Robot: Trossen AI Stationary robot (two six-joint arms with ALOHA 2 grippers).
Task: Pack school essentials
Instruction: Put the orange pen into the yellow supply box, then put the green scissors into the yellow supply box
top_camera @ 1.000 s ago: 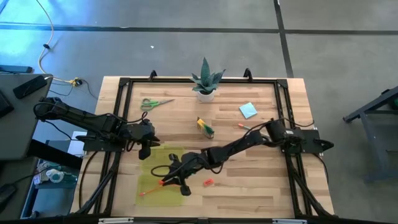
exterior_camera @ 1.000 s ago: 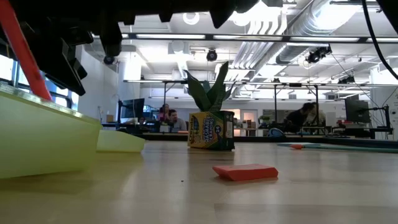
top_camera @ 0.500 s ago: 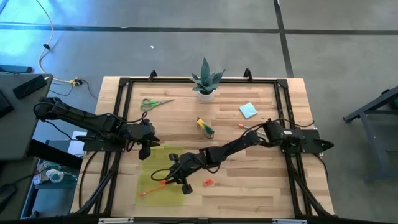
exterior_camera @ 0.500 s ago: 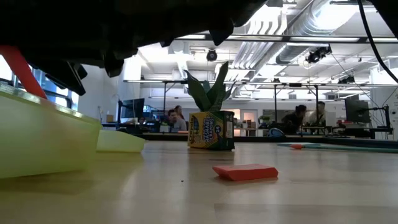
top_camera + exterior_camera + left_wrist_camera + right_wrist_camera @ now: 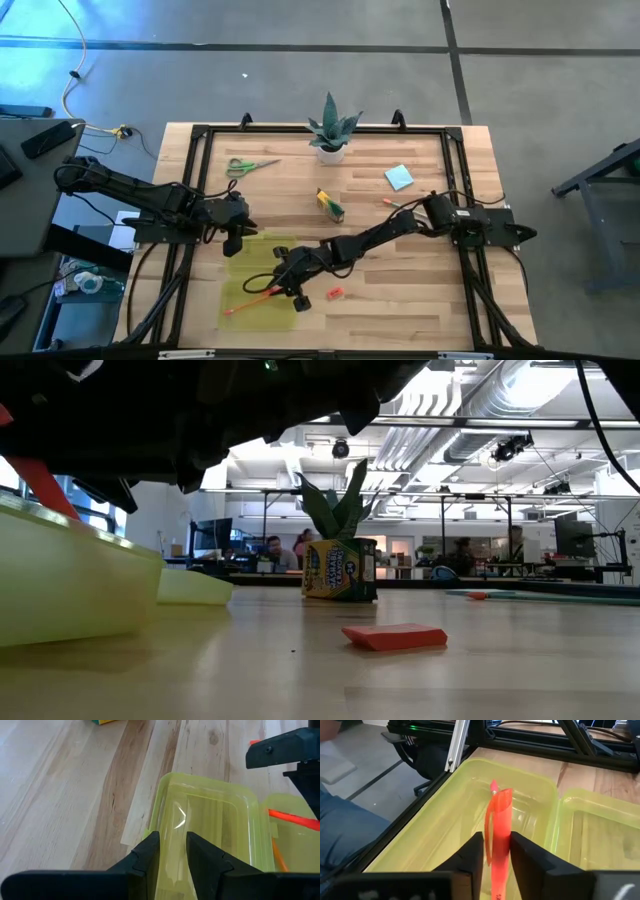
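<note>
L gripper (image 5: 233, 243) hovers over the yellow-green plastic case (image 5: 240, 292), fingers (image 5: 150, 851) part open and empty at the bench's (image 5: 400, 310) front-left. R gripper (image 5: 288, 292) hangs over the case's open tray w/ an orange marker (image 5: 499, 832) pinched between its fingers (image 5: 472, 851), tip pointing down into it. Further right on the bench: red eraser (image 5: 334, 293), crayon box (image 5: 331, 205), blue note pad (image 5: 399, 177).

I held my right gripper (image 5: 281, 291) over the translucent yellow-green plastic case (image 5: 240, 279), the orange pencil (image 5: 250, 298) in it. My left gripper (image 5: 233, 242) sat at its 11 o'clock, the small flat red eraser (image 5: 334, 294) at 3 o'clock.
</note>
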